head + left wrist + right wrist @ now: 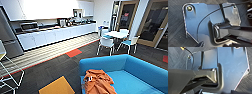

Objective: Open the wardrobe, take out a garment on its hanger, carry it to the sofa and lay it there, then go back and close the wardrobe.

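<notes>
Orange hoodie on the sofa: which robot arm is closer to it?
Cannot tell left from right. The hoodie lies crumpled on the sofa with no arm touching it; both wrist cameras look down at dark carpet.

Sofa (140,67): turquoise-blue upholstery, rounded arm at its near-left end, low back running along the far side. On the seat cushion, close to the left arm: one burnt-orange garment (98,82), crumpled, lying in folds and touching the cushion, a small white piece showing at its left edge.

Floor (62,65): dark carpet with a red tile (73,52) set into it and a yellow-orange tile (56,87) just beside the sofa's left end; pale striped flooring along the far edge.
</notes>
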### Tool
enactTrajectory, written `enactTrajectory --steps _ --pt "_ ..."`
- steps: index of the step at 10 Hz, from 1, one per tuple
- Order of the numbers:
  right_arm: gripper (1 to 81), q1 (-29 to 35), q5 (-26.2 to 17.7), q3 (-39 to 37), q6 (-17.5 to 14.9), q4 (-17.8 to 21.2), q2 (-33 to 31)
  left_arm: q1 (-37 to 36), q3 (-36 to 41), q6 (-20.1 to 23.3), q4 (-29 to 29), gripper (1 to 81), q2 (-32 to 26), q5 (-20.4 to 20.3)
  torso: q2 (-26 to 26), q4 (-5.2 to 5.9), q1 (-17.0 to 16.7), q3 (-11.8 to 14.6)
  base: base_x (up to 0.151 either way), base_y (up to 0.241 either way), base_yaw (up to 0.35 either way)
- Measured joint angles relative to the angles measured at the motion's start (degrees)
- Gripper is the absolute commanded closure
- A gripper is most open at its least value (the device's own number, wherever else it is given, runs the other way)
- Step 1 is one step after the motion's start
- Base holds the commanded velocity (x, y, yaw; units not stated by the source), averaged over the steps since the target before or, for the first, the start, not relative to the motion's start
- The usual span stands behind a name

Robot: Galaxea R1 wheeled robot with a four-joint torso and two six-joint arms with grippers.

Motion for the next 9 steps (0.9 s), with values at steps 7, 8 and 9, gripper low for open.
enactTrajectory --steps 7,8,9 --pt "1.0 0.6 -0.8 -4.1 0.0 -0.3 2.0 0.4 -4.2 0.0 -0.9 1.0 2.9 -0.3 0.0 0.00 0.0 0.0 0.000 0.000 0.197" --pt "1.0 0.6 -0.8 -4.9 0.0 -0.3 2.8 0.4 -4.2 0.1 -0.9 1.0 3.3 -0.3 0.0 0.00 0.0 0.0 0.000 0.000 0.197" --pt "1.0 0.7 -0.8 -5.2 0.0 -0.3 3.2 0.4 -4.2 0.1 -0.9 1.0 3.4 -0.4 0.0 0.00 0.0 0.0 0.000 0.000 0.197"
